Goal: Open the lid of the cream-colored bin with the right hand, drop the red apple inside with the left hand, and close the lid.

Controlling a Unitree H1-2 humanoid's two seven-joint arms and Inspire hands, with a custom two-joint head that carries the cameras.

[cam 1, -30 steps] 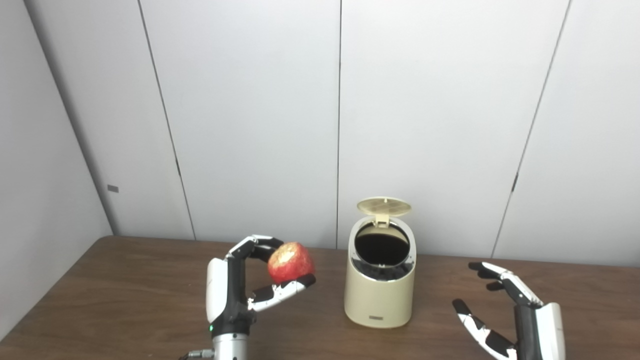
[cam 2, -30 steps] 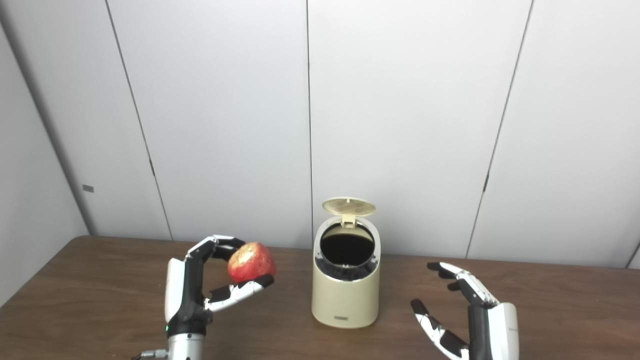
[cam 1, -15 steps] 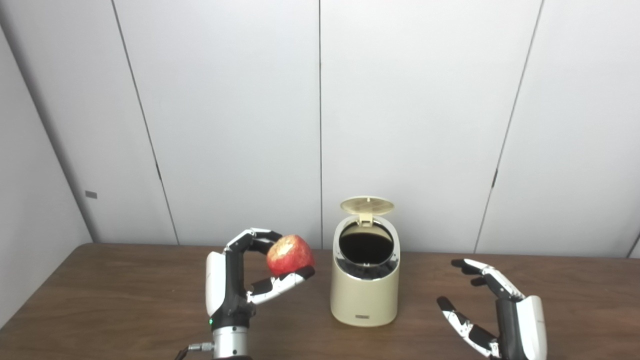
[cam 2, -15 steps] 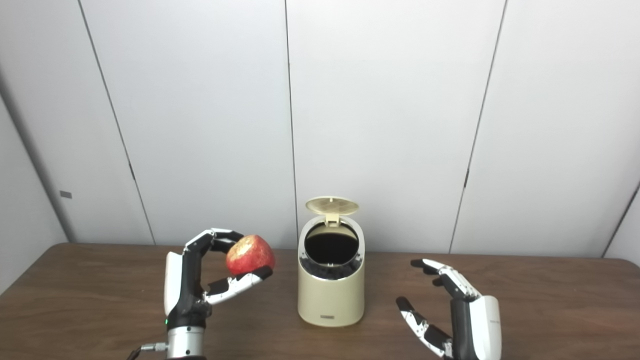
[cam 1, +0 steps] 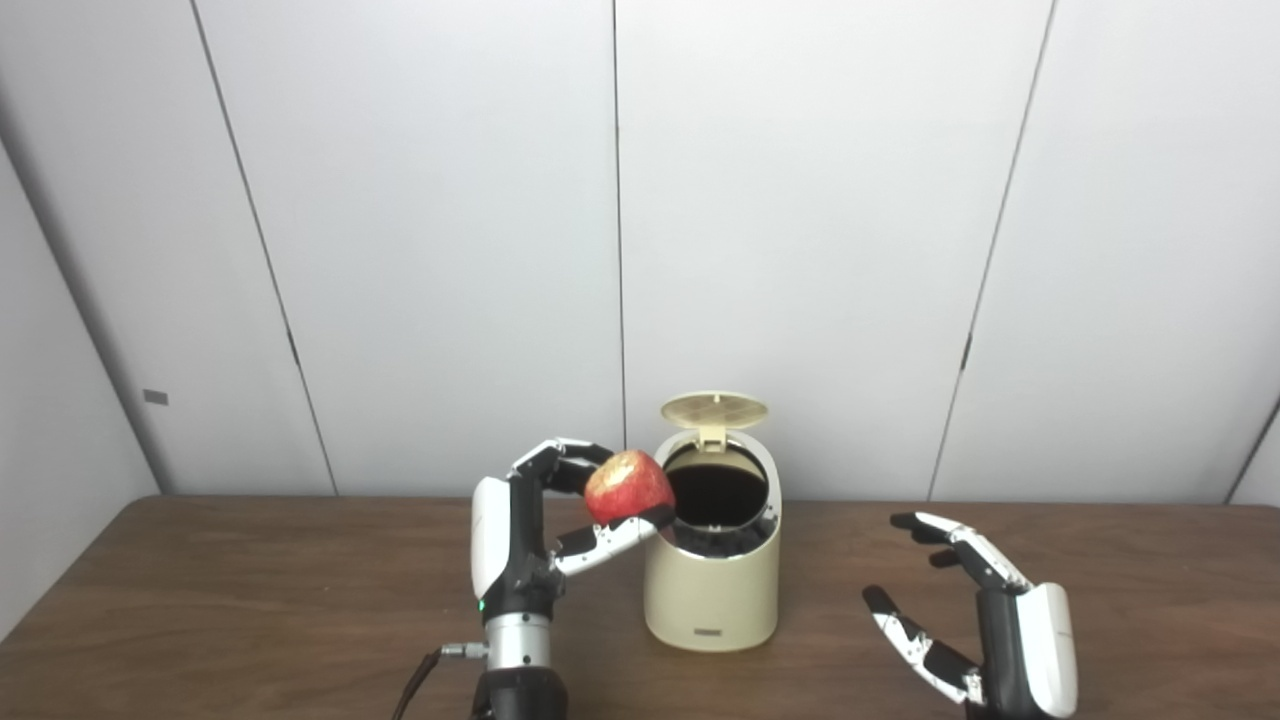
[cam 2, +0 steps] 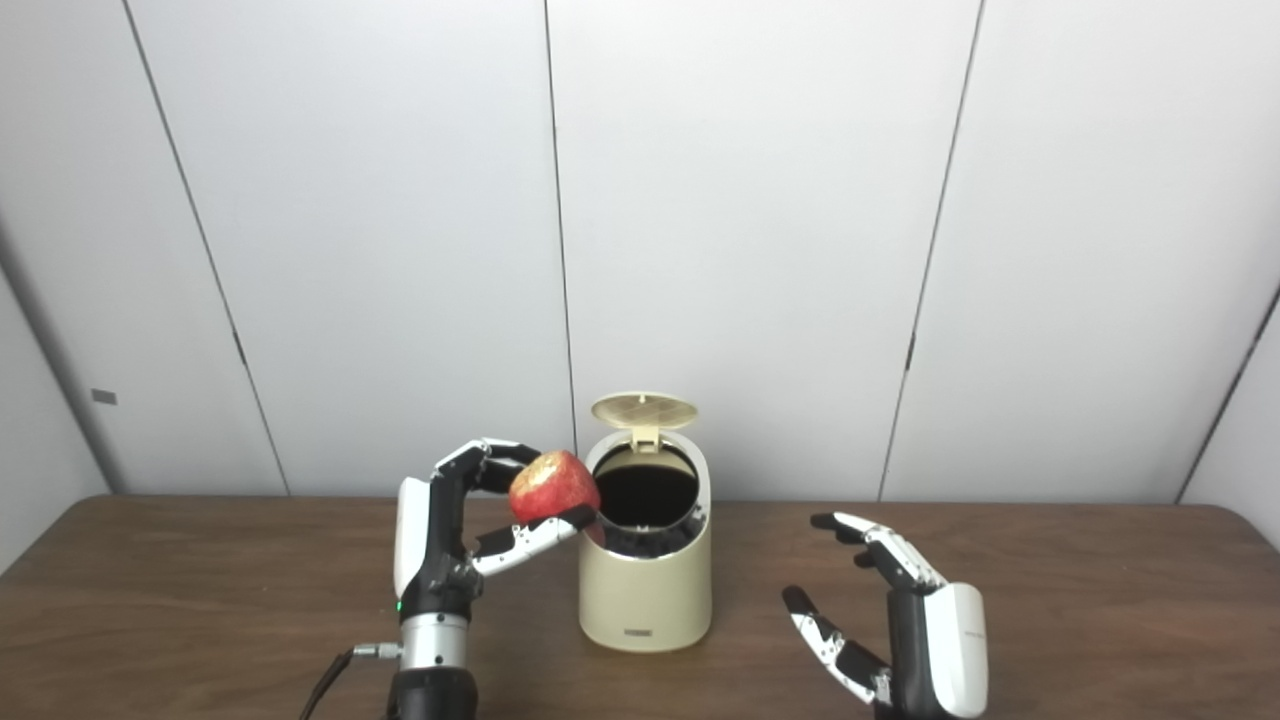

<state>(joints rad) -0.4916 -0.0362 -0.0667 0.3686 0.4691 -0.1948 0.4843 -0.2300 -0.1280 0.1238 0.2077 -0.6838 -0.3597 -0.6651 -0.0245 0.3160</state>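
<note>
Left hand (cam 1: 520, 540), clasping apple (cam 1: 628, 487), moved from left up to bin (cam 1: 712, 590) rim; lid (cam 1: 714, 410) already up. Drop imminent. Right hand (cam 1: 985, 620) splayed, empty, near table's front edge.

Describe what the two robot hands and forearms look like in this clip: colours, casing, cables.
Both hands have a white shell on the back, black inner parts, and fingers in white and silver segments with black tips. The left hand sits on a silver metal wrist above a black forearm; a small green light glows near the wrist and a thin dark cable plugs in there. The right hand shows the same white casing.
</note>
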